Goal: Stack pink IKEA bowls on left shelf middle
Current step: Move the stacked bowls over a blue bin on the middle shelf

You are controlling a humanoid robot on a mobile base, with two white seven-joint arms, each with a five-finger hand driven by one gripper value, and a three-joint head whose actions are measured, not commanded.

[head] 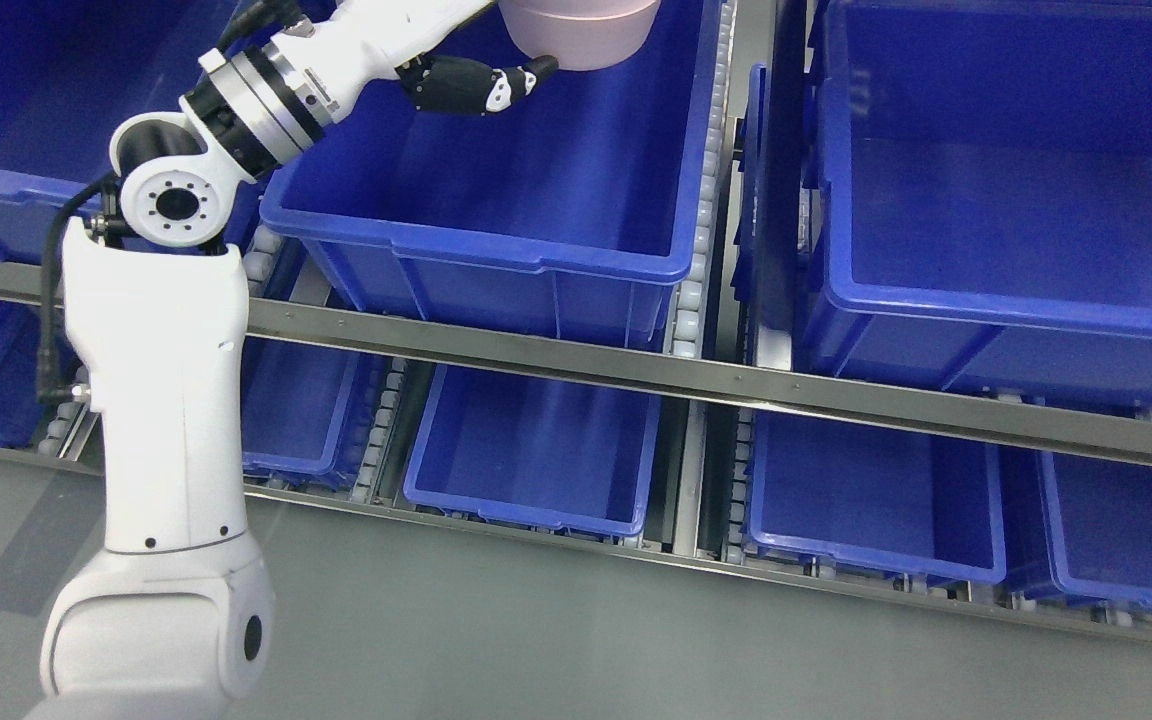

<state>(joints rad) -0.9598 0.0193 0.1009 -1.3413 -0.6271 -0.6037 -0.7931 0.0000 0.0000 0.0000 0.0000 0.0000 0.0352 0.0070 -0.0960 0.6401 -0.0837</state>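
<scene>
Fingers [521, 78] of the robot's left hand [471, 85], black with white patches near the tips, stretch out just under the lower edge of a pale pink, round, smooth-walled plastic bowl [581, 35] at the top of the head view. Whether they press on the bowl or only hover beside it cannot be told, since the bowl's upper part and much of the hand are cut off by the picture's edge. They look extended rather than clenched.

The bowl sits over the back of a large, deep blue plastic bin [496, 245] on the middle level of the shelf, in the left column. The white left arm [161, 400] rises from the lower left and bends toward it. The right arm is not visible.

Judging by its look, the bowl is probably light, rigid and slick, so a pinch on the rim, or fingers cupped beneath the base, would likely hold best; the sloped wall may slip.
</scene>
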